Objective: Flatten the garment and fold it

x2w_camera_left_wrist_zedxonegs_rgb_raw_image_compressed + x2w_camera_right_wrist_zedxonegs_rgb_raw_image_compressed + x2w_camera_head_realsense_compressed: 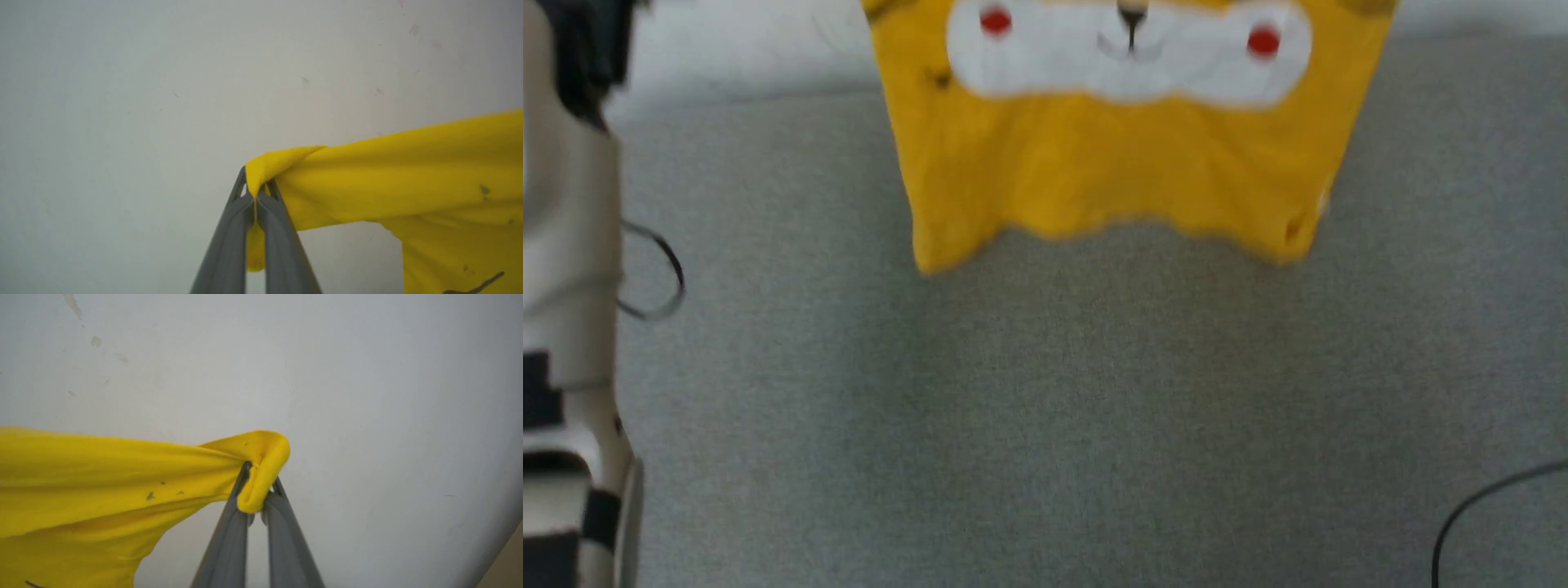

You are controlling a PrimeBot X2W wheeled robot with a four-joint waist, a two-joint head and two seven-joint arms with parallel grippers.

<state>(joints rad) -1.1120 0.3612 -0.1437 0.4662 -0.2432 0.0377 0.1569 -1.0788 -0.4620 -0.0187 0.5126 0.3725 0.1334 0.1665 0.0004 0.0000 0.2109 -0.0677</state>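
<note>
In the head view the yellow T-shirt (1119,163) hangs at 12 o'clock over the grey surface (1045,408), white muzzle and red dots showing. The wrist views add the grips: left gripper (255,191) pinching a bunched corner, cloth trailing toward 3 o'clock; right gripper (261,486) pinching a rolled edge, cloth toward 9 o'clock.

Open grey surface (1094,408), shirt (1111,163) blocking the far centre
The surface spreads open through the middle and near side. The shirt hangs across the top centre, with passable gaps on both its sides. A pale forearm (568,286) and its cable loop (662,273) crowd the left edge; a black cable (1482,498) curls in at the lower right.
</note>
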